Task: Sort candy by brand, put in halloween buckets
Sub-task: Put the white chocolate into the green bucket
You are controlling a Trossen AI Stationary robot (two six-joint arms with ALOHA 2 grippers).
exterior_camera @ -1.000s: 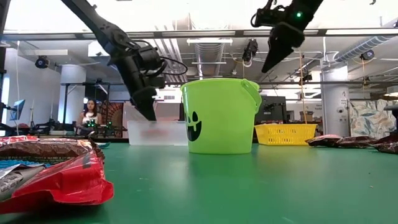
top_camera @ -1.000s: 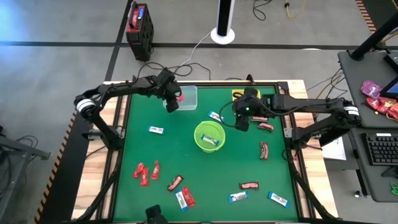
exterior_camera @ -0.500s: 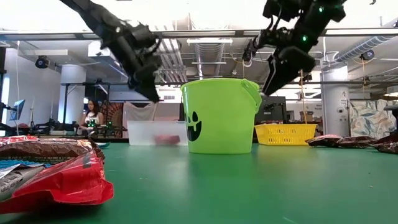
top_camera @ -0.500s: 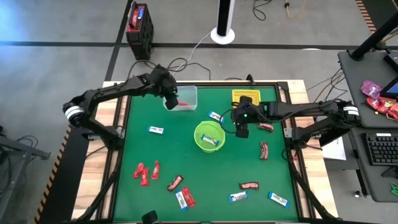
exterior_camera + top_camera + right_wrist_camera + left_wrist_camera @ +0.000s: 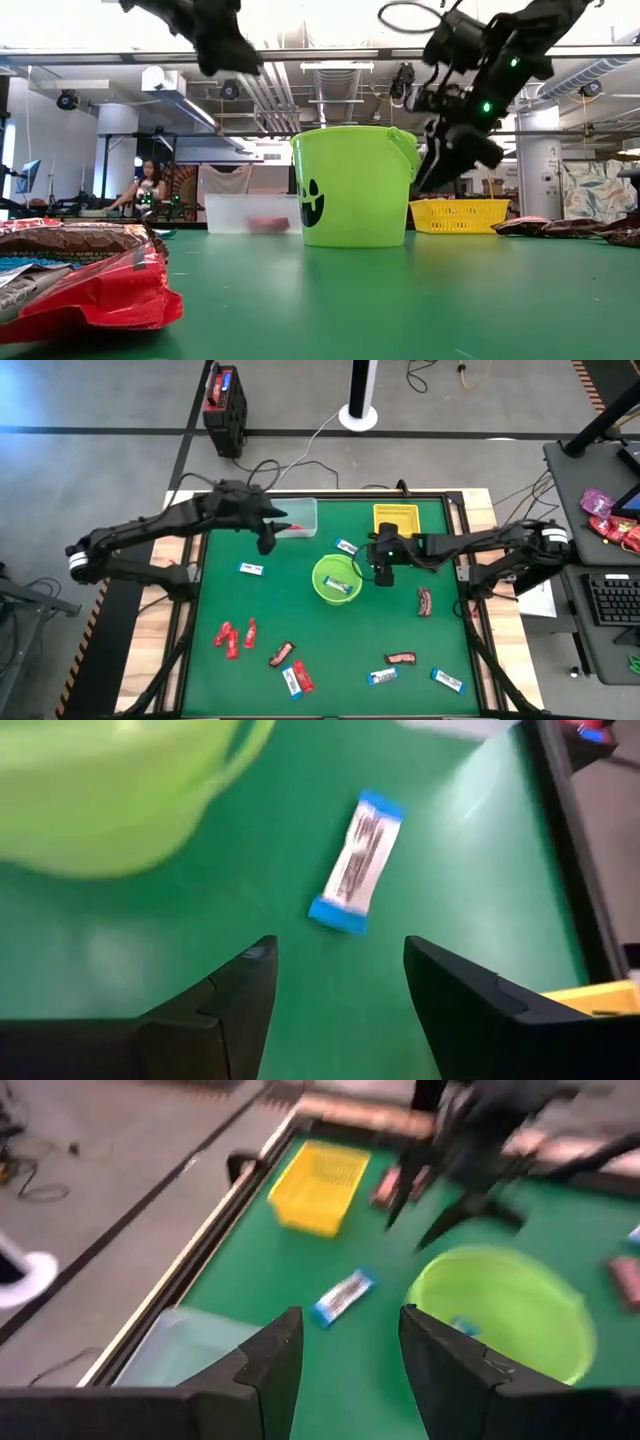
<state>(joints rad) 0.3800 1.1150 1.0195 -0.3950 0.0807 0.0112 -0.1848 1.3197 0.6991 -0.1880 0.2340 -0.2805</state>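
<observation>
My left gripper (image 5: 268,542) (image 5: 345,1370) is open and empty, high over the table beside the clear box (image 5: 297,517), which holds a red bar (image 5: 292,529) (image 5: 265,222). My right gripper (image 5: 381,570) (image 5: 340,1005) is open and empty, above the table just right of the lime-green bucket (image 5: 337,578) (image 5: 355,185). A blue-and-white bar (image 5: 347,547) (image 5: 358,860) lies flat on the green mat ahead of its fingers, between the bucket and the clear box. Another blue-and-white bar (image 5: 340,586) lies in the bucket. The yellow basket (image 5: 395,518) (image 5: 315,1185) stands at the far edge.
Loose bars lie on the mat: red ones (image 5: 234,635) at the near left, brown ones (image 5: 424,601) (image 5: 401,658) at the right, blue-and-white ones (image 5: 250,569) (image 5: 383,676) (image 5: 447,679) scattered. A raised frame (image 5: 455,550) rims the table. A person (image 5: 148,187) sits in the room beyond.
The red bar, at my left gripper a second ago, has fallen into the clear box. My left gripper has then risen and drawn back toward the table's near-left. My right gripper has come down beside the green bucket, moving slightly toward the near edge and uncovering the yellow basket.
</observation>
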